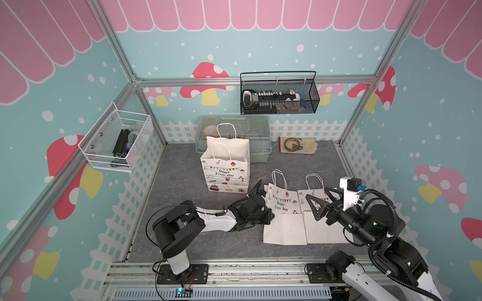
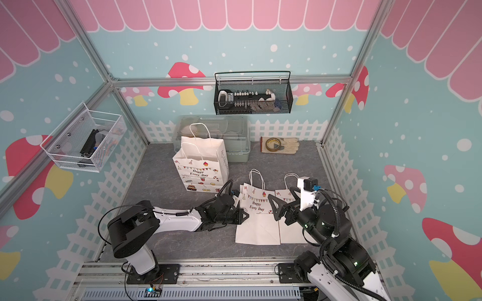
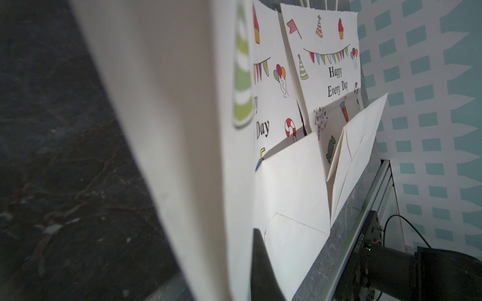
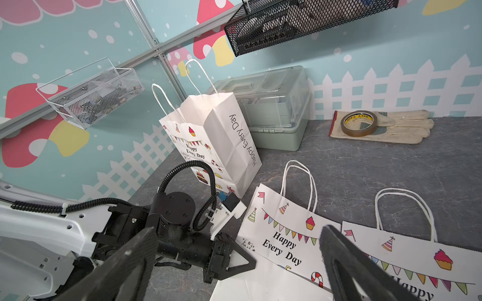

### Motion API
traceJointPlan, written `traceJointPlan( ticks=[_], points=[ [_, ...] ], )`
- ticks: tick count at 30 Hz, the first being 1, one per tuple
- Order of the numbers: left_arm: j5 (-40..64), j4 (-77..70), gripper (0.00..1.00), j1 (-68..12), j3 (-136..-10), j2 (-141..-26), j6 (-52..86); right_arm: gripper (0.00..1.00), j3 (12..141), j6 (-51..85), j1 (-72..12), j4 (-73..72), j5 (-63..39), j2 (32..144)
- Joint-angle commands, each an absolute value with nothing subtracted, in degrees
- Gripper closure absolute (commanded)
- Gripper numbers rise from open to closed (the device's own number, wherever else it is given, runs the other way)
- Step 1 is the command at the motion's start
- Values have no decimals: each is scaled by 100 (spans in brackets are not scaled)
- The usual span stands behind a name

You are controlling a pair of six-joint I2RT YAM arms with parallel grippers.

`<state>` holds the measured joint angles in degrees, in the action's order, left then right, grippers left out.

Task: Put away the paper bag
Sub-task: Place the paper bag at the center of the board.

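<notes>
left fingers (image 1: 268, 215): clamped shut on the paper bag (image 1: 283, 229), left edge, I think
paper bag: flat on worktop (image 1: 195, 234); light, floppy, creases easily, so I'd hold a folded edge
right fingers (image 4: 328, 239): spread wide over neighbouring bag (image 1: 323, 232), empty

In the left wrist view a blurred sheet of the left flat bag (image 3: 169, 130), pinched in the left gripper (image 1: 270, 215), fills the middle and hides all but one dark finger (image 3: 260, 260). In both top views the right gripper (image 1: 317, 193) covers most of the print on the right flat bag (image 1: 323, 232), and the right arm (image 1: 391, 265) runs off the near edge. The right wrist view shows its own fingers (image 4: 331, 242) blurred and cut by the picture's edge. The standing bag (image 1: 227, 166) hides the near left part of the clear-lidded box (image 1: 260, 130), whose contents are hazy. What lies in the black basket (image 1: 279, 109) and the white basket (image 1: 109, 159) is too small to tell.
</notes>
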<state>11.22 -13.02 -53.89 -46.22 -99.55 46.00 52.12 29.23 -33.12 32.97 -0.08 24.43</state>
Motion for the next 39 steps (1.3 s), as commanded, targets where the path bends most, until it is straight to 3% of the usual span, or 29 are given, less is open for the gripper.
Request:
traceJointPlan(
  ticks=[1, 12, 15, 19, 27, 39],
  points=[
    [957, -1132, 91, -5339, -4785, -10074, 4467, 1, 5143, 3014, -3362, 3173, -64, 2444],
    [833, -1177, 72, -5344, -4711, -10106, 4518, 1, 5122, 3041, -3359, 3181, -110, 2399],
    [686, -1069, 64, -5339, -4702, -10074, 4582, 1, 5118, 3043, -3358, 3182, -121, 2413],
    [408, -844, 45, -5342, -4666, -9939, 4639, 1, 5124, 3041, -3361, 3198, -105, 2385],
    [70, -321, 22, -5337, -4700, -9601, 4523, 1, 5124, 3032, -3362, 3226, -105, 2353],
    [191, -75, 9, -5392, -4773, -9450, 4493, 1, 5144, 3050, -3360, 3286, -97, 2278]
  ],
)
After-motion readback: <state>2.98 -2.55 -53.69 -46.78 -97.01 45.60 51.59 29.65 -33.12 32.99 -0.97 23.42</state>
